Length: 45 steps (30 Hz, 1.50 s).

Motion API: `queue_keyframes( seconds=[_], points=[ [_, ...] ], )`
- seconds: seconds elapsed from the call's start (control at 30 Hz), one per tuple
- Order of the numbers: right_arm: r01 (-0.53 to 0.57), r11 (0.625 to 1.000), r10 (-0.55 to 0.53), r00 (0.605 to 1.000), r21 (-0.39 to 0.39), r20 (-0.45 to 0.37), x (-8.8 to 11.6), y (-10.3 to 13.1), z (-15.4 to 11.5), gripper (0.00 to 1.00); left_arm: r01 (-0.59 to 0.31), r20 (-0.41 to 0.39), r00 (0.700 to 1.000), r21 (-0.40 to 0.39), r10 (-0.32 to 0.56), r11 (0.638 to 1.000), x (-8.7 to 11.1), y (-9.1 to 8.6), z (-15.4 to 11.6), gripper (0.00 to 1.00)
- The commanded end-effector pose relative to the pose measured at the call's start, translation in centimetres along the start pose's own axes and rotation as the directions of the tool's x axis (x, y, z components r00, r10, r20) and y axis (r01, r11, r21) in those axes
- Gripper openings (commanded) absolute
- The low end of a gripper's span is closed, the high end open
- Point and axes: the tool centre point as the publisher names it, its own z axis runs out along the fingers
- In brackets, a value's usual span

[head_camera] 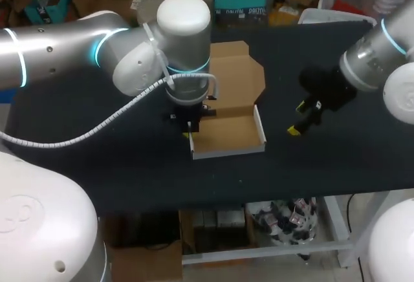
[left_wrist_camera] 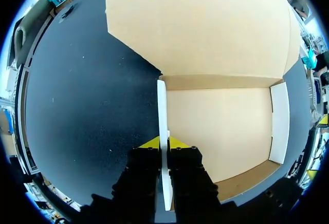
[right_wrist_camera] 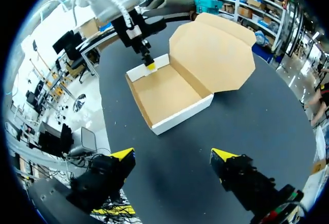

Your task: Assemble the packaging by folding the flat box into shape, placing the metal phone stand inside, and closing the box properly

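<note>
1 side wall (left_wrist_camera: 162, 126) of box (head_camera: 228, 133) clamped upright between left fingers (left_wrist_camera: 150, 144); hold wall square, avoid creasing; right fingers (right_wrist_camera: 122, 155) apart, empty, box ahead on surface (head_camera: 336, 165); phone stand unseen.

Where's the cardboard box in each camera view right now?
Head view: box mid-table, left hand pinching its side wall.
Left wrist view: ahead of the left hand, side wall between its fingers.
Right wrist view: ahead of the open right hand.
Shared landmark: the open lid.
</note>
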Motion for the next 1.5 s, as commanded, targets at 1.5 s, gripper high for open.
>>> queue_keyframes(
  seconds=[1.5],
  points=[
    [0.277,0.956,-0.279,0.96,-0.099,-0.006,3.3,-4.3,-4.0,1.0,-0.079,0.24,0.969,0.054,0.064,0.995,-3.1,-0.5,0.1,0.0]
  ],
)
